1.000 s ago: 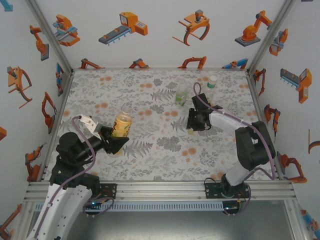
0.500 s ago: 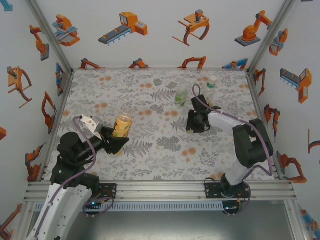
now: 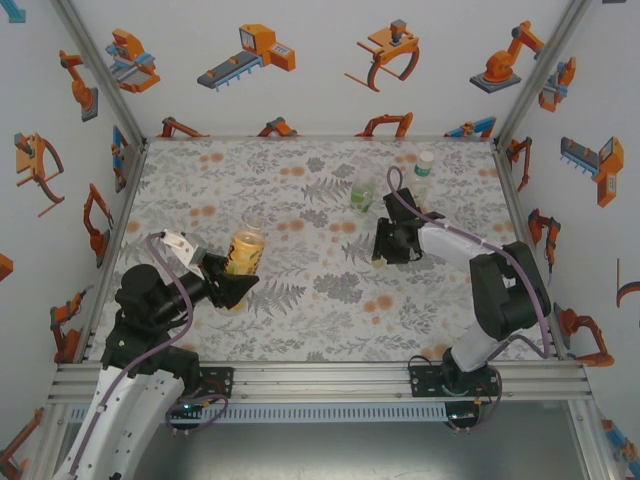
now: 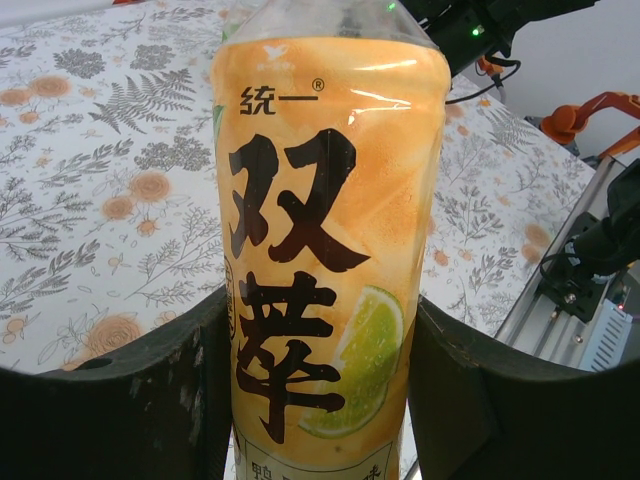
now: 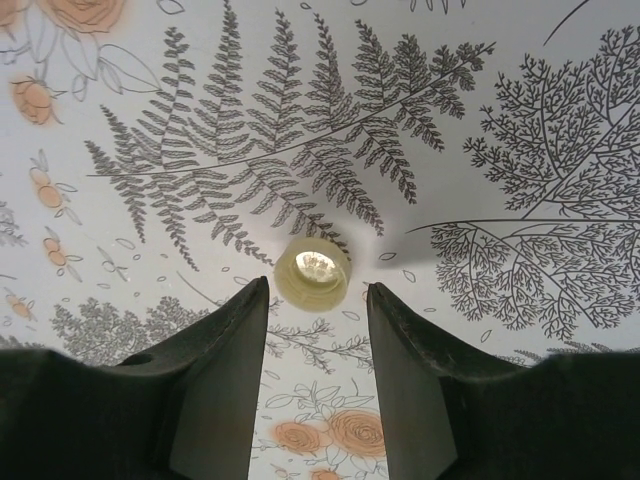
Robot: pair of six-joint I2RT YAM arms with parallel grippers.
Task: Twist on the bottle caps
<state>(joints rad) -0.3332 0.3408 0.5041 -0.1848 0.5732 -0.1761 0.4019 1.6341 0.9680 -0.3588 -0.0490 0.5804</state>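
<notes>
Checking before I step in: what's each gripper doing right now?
Left gripper: closed on the yellow bottle.
Right gripper: open, jaws straddling the pale cap.

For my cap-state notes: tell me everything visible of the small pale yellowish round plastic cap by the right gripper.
The small pale yellowish round plastic cap lies loose on the fern-printed tablecloth, open side up, its hollow glossy inside showing. It sits at the parted fingertips of the right gripper, centred on their gap; neither finger seems to touch it.
</notes>
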